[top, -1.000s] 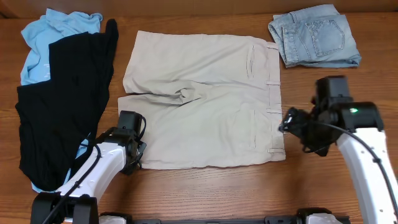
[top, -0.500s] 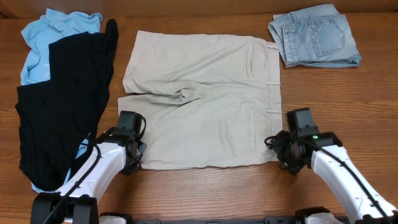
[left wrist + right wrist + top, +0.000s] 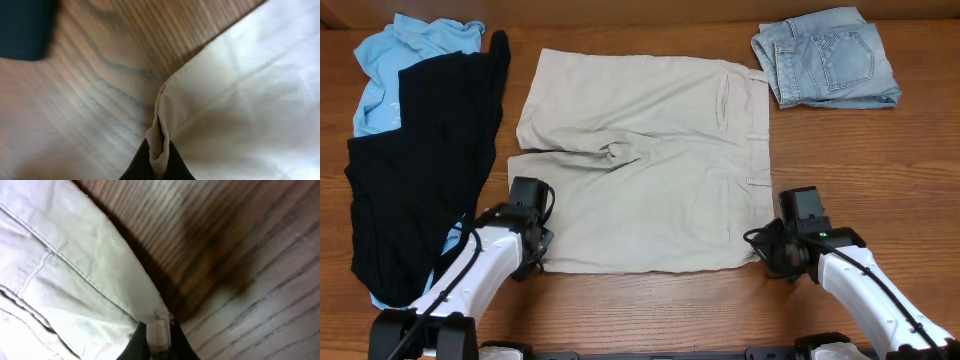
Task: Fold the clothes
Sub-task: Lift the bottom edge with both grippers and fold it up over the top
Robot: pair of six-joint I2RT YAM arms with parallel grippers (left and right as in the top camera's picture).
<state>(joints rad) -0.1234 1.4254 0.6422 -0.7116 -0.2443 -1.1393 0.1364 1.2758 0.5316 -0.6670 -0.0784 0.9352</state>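
Beige khaki shorts (image 3: pixel 650 165) lie flat in the middle of the table, waistband to the right. My left gripper (image 3: pixel 538 250) is shut on the near left hem corner; the wrist view shows the pinched fold of shorts (image 3: pixel 157 145) between the dark fingers (image 3: pixel 137 167). My right gripper (image 3: pixel 765 252) is shut on the near waistband corner, seen as a shorts tab (image 3: pixel 159 332) squeezed between its fingers (image 3: pixel 137 345). A black garment (image 3: pixel 420 170) lies over a light-blue shirt (image 3: pixel 390 60) at the left.
Folded light denim jeans (image 3: pixel 825 57) lie at the far right corner. Bare wooden table (image 3: pixel 880 160) shows to the right of the shorts and along the front edge.
My right arm moved down from beside the waistband to the near right corner and closed on it. The left gripper kept its hold.
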